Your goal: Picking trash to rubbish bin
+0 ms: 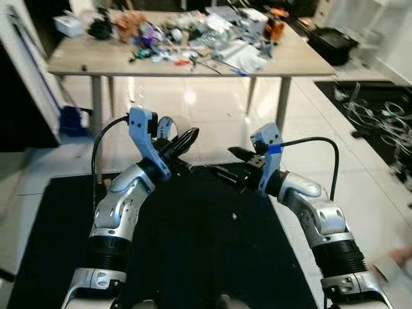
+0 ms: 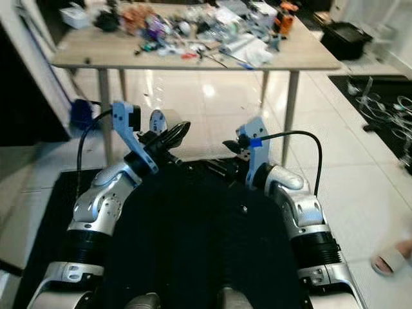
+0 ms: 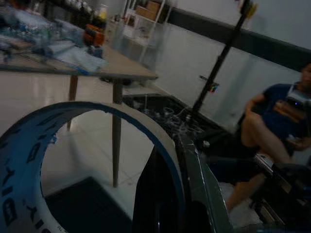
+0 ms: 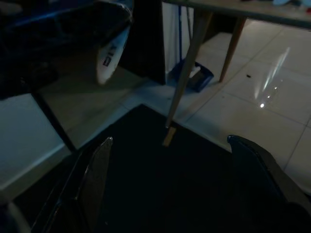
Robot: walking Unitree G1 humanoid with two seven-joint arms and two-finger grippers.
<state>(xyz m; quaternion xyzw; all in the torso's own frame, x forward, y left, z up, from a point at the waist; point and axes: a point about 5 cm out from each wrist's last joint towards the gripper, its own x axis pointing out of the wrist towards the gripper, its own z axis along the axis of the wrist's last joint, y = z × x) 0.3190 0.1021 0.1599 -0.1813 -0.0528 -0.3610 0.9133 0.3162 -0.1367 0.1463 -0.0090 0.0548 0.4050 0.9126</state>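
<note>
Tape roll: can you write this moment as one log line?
left gripper: shut on tape roll | right gripper: open | table: cluttered

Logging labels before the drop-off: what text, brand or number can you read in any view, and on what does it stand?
Tape roll in the left tool: dark block letters on its blue inner face, cut off and blurred; not readable.
Same tape roll, right wrist view: a short dark mark on its white edge; too blurred to read.
Clutter on the table: print too small to read.
No signs elsewhere.
</note>
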